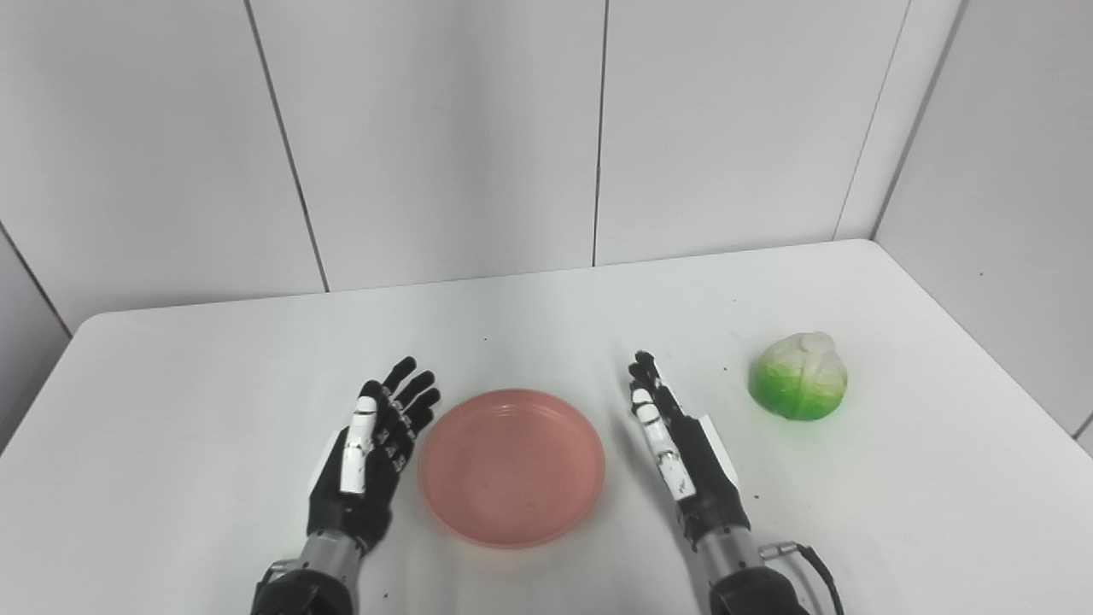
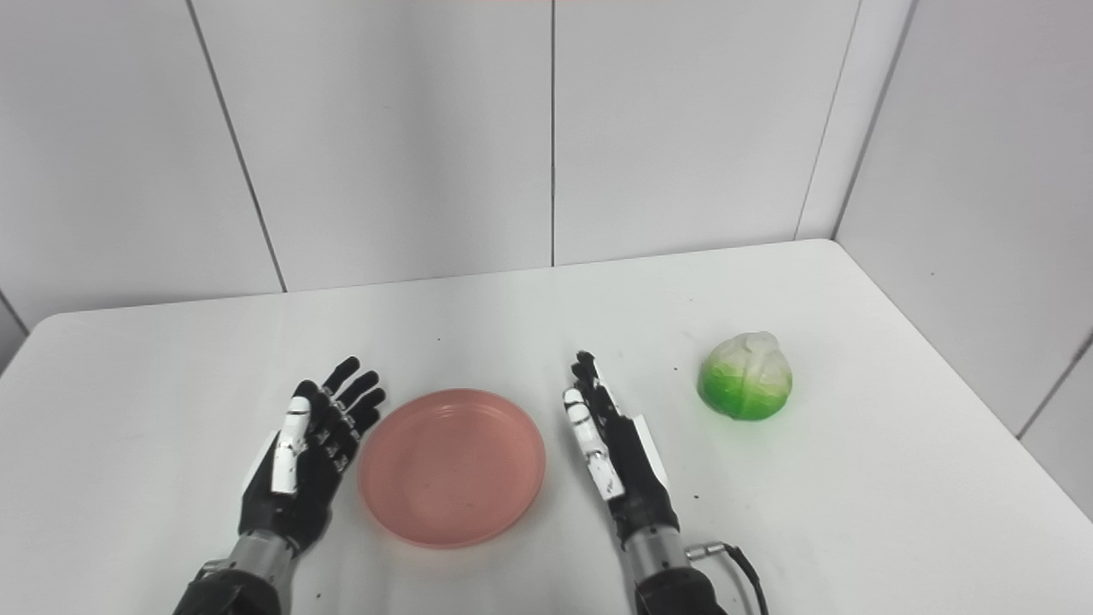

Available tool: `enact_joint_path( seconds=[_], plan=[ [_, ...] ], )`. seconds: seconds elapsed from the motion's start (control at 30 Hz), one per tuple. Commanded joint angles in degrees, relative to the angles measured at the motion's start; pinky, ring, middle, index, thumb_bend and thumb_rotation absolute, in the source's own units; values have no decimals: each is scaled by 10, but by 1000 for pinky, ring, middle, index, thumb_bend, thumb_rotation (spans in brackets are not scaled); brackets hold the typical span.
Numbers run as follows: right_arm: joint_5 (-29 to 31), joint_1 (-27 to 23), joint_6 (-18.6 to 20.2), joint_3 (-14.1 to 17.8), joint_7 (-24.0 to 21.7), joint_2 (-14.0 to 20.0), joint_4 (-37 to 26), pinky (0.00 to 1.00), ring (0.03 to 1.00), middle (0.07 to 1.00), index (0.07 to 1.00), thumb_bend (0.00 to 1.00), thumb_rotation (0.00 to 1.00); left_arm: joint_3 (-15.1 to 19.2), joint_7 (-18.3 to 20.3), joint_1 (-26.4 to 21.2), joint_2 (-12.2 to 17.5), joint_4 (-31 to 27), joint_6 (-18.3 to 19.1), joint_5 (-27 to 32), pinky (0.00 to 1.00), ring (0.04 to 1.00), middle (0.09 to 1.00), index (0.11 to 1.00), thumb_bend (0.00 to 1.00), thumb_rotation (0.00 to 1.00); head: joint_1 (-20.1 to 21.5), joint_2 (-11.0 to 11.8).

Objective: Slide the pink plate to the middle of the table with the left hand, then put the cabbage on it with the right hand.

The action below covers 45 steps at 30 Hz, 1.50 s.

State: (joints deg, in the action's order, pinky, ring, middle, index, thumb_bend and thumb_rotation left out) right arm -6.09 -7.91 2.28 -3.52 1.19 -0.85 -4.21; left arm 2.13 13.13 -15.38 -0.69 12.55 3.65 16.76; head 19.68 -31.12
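While both arms come in from the bottom edge of the frame, the left robot hand lies low at lower left of centre, fingers spread and pointing up the frame, holding nothing. It sits just beside the left rim of the pink plate; whether it touches the rim cannot be told. The plate rests flat on the white worktop, a little below the middle of the frame, and it carries nothing. On the plate's other side, the right robot hand is turned edge-on, its fingers stretched out straight and close together, also holding nothing. A narrow strip of bare worktop shows between this hand and the plate's right rim. A dark cable loops out from the right wrist near the bottom edge. Further up and to the right of the frame, the cabbage sits on the worktop, green at its base and pale on top, apart from the right hand and well apart from the plate. Beyond the worktop's far edge stand white wall panels with dark seams.
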Motion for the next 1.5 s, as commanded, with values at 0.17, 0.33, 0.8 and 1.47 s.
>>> enact_joint_path(
  seconds=[0.17, 0.33, 0.8, 1.47],
  plan=[
    [-44, -51, -33, 5, 17, 15, -39, 970, 961, 960, 976, 430, 1000, 14, 17, -5, 18, 26, -6, 16, 972, 895, 889, 891, 459, 1000, 35, 12],
    [-60, -67, -21, 11, 22, 22, -58, 988, 974, 958, 973, 490, 1000, 17, 25, -8, 24, 41, -17, 17, 957, 885, 879, 878, 454, 1000, 45, 16],
    [-216, -116, 0, 20, 48, 82, -100, 888, 921, 940, 945, 478, 1000, 36, 59, -24, 47, 93, -26, 43, 932, 875, 873, 871, 432, 1000, 98, 24],
    [-320, -115, 102, 90, 42, 146, -138, 895, 956, 982, 1000, 845, 710, 61, 75, -42, 70, 116, 3, 70, 920, 880, 882, 879, 410, 1000, 129, 19]
  ],
)
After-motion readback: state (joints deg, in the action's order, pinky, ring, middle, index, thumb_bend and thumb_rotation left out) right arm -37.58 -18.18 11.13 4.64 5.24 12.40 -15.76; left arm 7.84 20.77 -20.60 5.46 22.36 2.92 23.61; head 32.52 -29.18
